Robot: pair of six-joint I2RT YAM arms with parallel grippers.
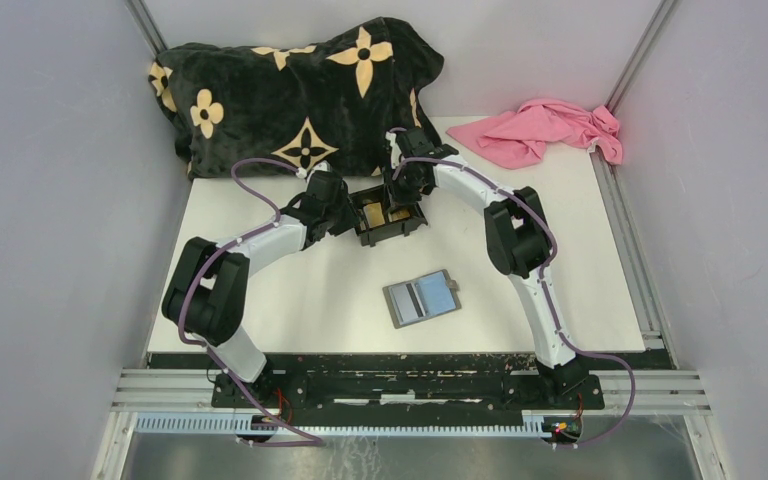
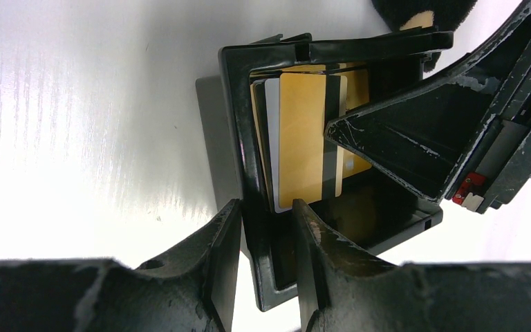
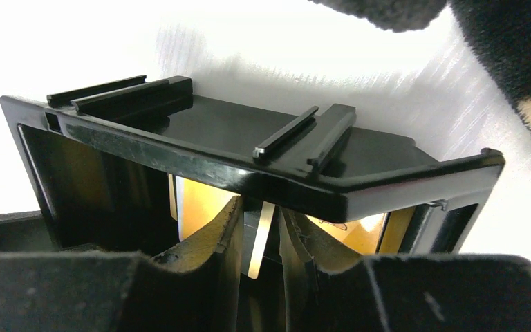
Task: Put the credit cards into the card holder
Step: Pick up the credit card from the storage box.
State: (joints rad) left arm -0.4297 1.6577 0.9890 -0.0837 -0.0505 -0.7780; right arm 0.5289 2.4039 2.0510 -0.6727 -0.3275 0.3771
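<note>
Left wrist: cards point(image 2: 304, 138) at 12 o'clock of left tool point(image 2: 266, 207), which straddles box point(image 2: 238, 104) wall. Right tool point(image 3: 259, 216) straddles grey card point(image 3: 258, 250); both grips unclear.

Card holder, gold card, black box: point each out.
card holder point(image 1: 421, 299): top view, centre, near the fold
gold card point(image 2: 303, 138): left wrist view, middle of its face
black box point(image 2: 240, 138): left wrist view, its left wall

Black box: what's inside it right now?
A gold card stands in the black box, with a silvery card edge-on beside it. The right gripper reaches in, straddling one card's edge. Anything behind those is covered, so no count.
</note>
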